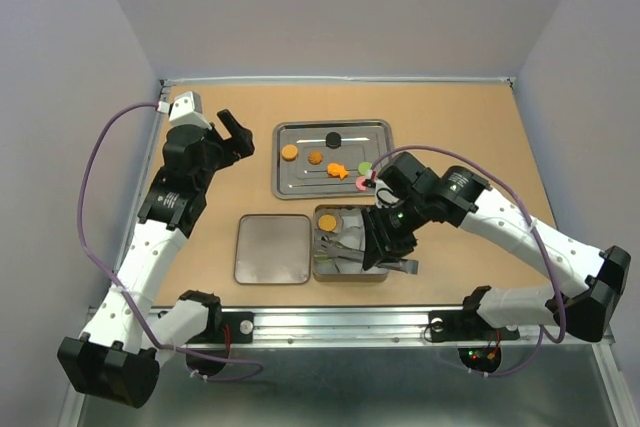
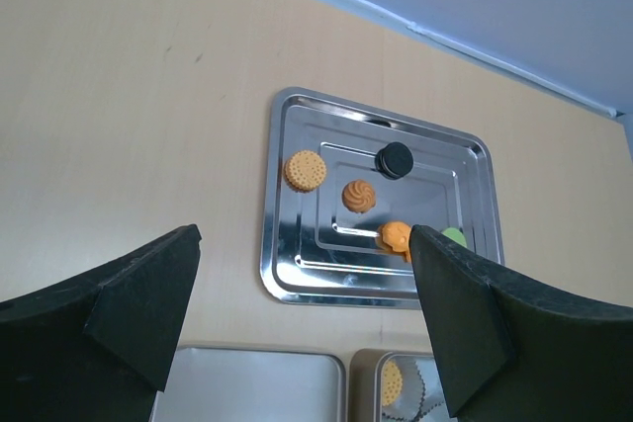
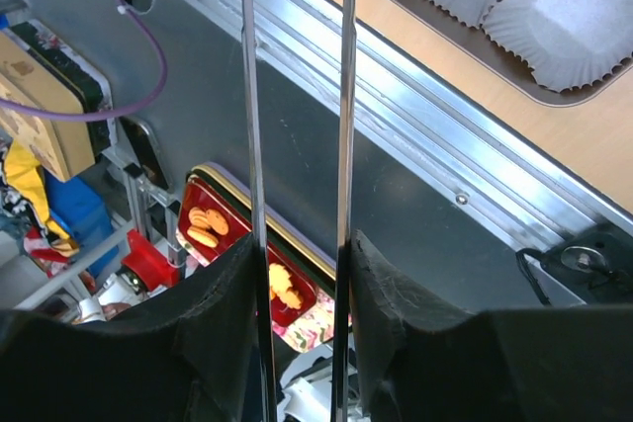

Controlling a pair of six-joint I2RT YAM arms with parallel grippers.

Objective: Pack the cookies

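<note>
Tongs (image 3: 345,96) of thin metal sit clamped between the fingers of the right gripper (image 3: 302,254), the two blades squeezed close and nearly parallel. A sliver of green shows at their tips, at the top edge of the wrist view, too cropped to tell what it is. From above, the right gripper hangs over the right side of an open tin (image 1: 316,247) near the front of the table (image 1: 480,137). White paper cups (image 3: 584,17) line the tin, and one orange cookie (image 1: 327,221) lies in its far-left corner. The lid (image 1: 273,248) lies flat just left of the tin. Farther back, a steel tray (image 1: 330,125) carries the other cookies (image 1: 314,158): a black cookie (image 2: 395,159) at the far side, three orange ones across the middle, and a green cookie (image 1: 365,166) at the right edge, close to the right arm. The left gripper (image 1: 238,137) hovers just left of the tray, its fingers (image 2: 148,294) spread wide, holding and touching nothing.
</note>
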